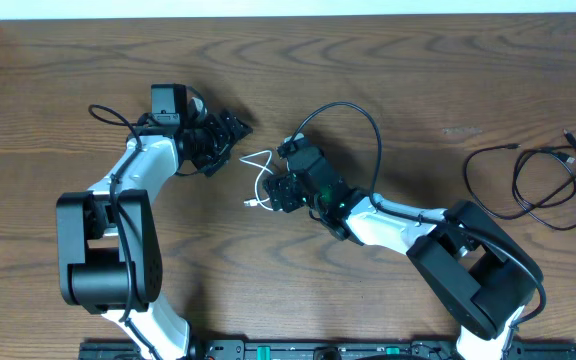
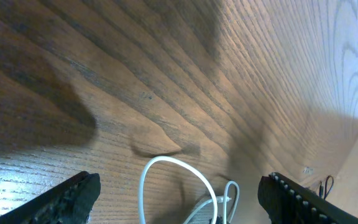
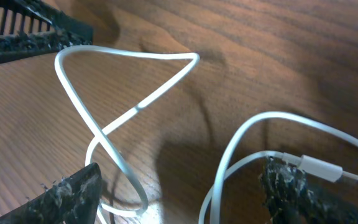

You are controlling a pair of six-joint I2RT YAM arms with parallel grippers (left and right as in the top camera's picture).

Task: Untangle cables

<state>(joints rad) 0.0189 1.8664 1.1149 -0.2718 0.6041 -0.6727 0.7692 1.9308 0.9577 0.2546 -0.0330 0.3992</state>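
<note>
The white cable [image 1: 258,172] lies in loose loops on the counter [image 1: 388,70], between the two hands, running roughly front to back. One plug [image 3: 319,167] lies beside a right finger. The left hand [image 1: 230,148] is spread wide and holds nothing. The right hand [image 1: 280,178] is also wide open, straddling the white loops without gripping them. The black cable [image 1: 543,185] is coiled well apart, by the right edge.

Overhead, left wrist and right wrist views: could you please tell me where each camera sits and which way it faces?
Overhead: above the brown wooden table, facing straight down; both arms, thin white cable, thin black cable show.
Left wrist: on the left arm, looking down at the tabletop, framed by the open left end effector.
Right wrist: on the right arm, looking down, framed by the open right end effector.
Shared: both wrist views show the thin white cable.
</note>
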